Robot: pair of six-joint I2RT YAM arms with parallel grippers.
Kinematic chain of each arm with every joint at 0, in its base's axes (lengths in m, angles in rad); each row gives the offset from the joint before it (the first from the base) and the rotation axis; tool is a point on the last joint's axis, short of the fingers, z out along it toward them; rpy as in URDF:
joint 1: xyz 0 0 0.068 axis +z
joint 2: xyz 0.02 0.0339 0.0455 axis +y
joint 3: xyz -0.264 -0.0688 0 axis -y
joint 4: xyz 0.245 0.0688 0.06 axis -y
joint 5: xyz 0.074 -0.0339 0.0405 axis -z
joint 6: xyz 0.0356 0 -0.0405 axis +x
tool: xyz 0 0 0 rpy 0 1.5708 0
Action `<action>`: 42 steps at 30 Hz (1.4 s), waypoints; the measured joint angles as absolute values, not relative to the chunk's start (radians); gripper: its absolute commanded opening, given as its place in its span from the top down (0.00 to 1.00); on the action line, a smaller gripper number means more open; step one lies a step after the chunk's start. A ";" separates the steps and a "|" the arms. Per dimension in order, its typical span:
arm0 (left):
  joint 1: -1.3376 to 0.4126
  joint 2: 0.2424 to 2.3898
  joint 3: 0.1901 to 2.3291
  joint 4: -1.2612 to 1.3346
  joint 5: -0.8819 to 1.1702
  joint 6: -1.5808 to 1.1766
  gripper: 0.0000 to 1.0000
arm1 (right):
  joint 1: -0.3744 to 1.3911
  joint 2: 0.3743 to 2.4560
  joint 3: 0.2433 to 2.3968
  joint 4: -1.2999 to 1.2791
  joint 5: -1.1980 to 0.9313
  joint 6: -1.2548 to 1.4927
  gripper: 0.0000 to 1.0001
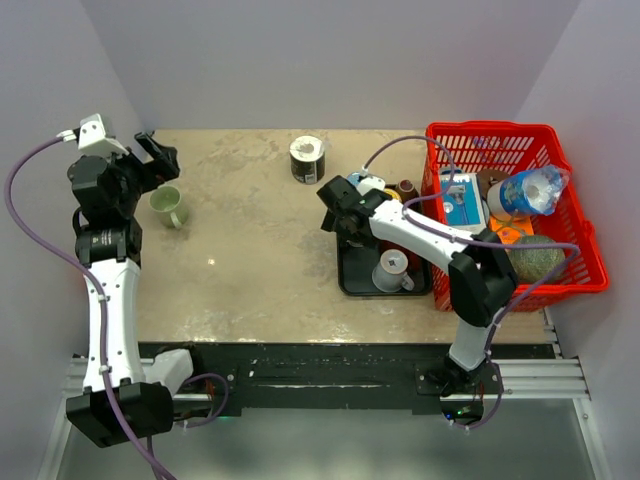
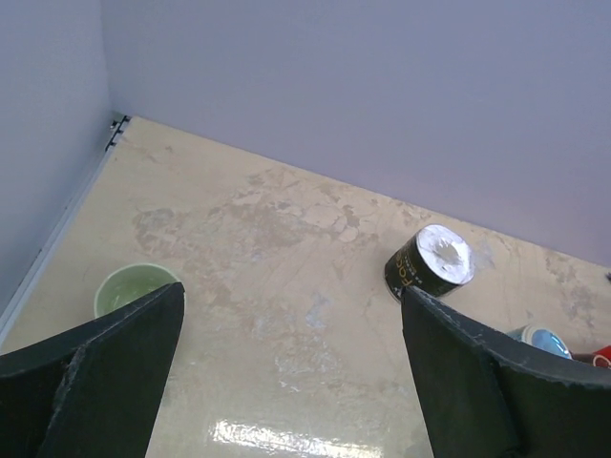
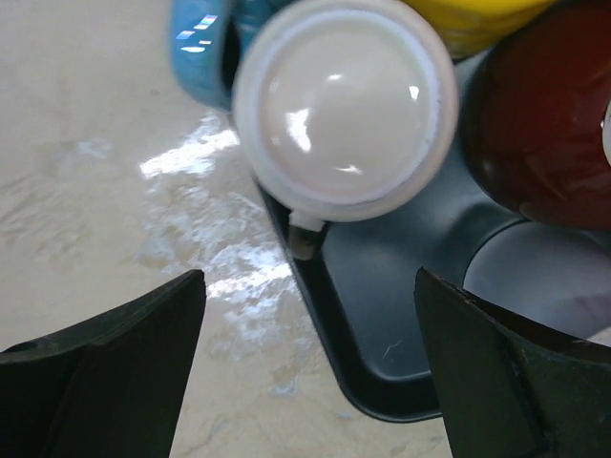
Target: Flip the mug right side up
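A white mug (image 3: 344,100) stands upside down, its round base facing my right wrist camera, at the far-left corner of the black tray (image 3: 382,315). In the top view it (image 1: 372,185) sits among a blue cup, a yellow thing and a brown mug (image 1: 407,187). My right gripper (image 3: 308,286) is open and empty, just in front of and above the white mug, over the tray's left edge; it also shows in the top view (image 1: 340,218). My left gripper (image 1: 160,160) is open and empty, raised at the far left above a green upright mug (image 1: 168,205).
A grey upside-down mug (image 1: 392,270) stands in the tray (image 1: 352,280). A red basket (image 1: 585,282) full of items is at the right. A black roll with a white top (image 1: 307,158) stands at the back middle, also in the left wrist view (image 2: 430,262). Walls enclose the table.
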State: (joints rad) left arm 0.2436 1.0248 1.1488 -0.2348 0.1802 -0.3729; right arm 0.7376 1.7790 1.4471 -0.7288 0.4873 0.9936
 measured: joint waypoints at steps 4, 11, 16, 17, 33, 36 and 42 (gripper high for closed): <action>0.242 1.015 1.122 -0.236 0.124 -0.409 0.01 | 0.734 1.848 1.438 -0.778 0.525 1.123 0.12; 0.242 1.021 1.103 -0.276 0.097 -0.435 0.01 | 0.732 1.880 1.416 -0.789 0.569 1.229 0.20; 0.241 1.022 1.102 -0.278 0.128 -0.434 0.01 | 0.732 1.896 1.416 -0.766 0.585 1.239 0.27; 0.241 1.022 1.101 -0.278 0.135 -0.434 0.01 | 0.732 1.900 1.416 -0.762 0.585 1.239 0.33; 0.215 1.023 1.079 -0.272 0.209 -0.427 0.01 | 0.739 1.917 1.420 -0.732 0.581 1.213 1.00; 0.215 1.027 1.079 -0.277 0.231 -0.427 0.01 | 0.738 1.917 1.419 -0.736 0.569 1.194 1.00; 0.212 1.026 1.029 -0.278 0.319 -0.437 0.01 | 0.733 1.900 1.415 -0.746 0.538 1.147 1.00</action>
State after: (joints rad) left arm 0.2119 1.0264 1.0286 -0.2779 0.3187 -0.4374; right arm 0.7326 1.8996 1.4147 -0.7460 0.5385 1.1473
